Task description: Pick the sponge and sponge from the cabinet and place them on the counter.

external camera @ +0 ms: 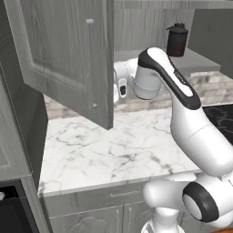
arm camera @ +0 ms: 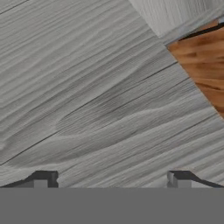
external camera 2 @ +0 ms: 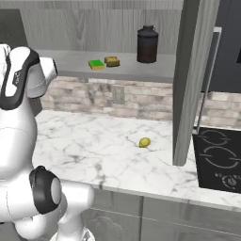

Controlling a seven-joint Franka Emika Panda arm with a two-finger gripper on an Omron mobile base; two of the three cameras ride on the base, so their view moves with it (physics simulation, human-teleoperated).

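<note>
Two sponges: green sponge (external camera 2: 96, 64) and brown sponge (external camera 2: 112, 61) side by side left of canister (external camera 2: 147, 44) (on cabinet shelf (external camera 2: 141, 69))
Gripper (arm camera: 111, 178): jaws wide apart, empty, facing grey wood, not yet reaching

No readable text, label, brand, number or sign appears on the cabinet (external camera: 68, 54), the dark canister (external camera 2: 147, 44), the two sponges (external camera 2: 104, 63) or the marble worktop (external camera 2: 94, 146).

shelf (external camera 2: 70, 63): green sponge (external camera 2: 96, 64) touching brown sponge (external camera 2: 112, 61) | canister (external camera 2: 147, 44) right | lemon (external camera 2: 144, 142) on counter (external camera 2: 94, 146)
</note>
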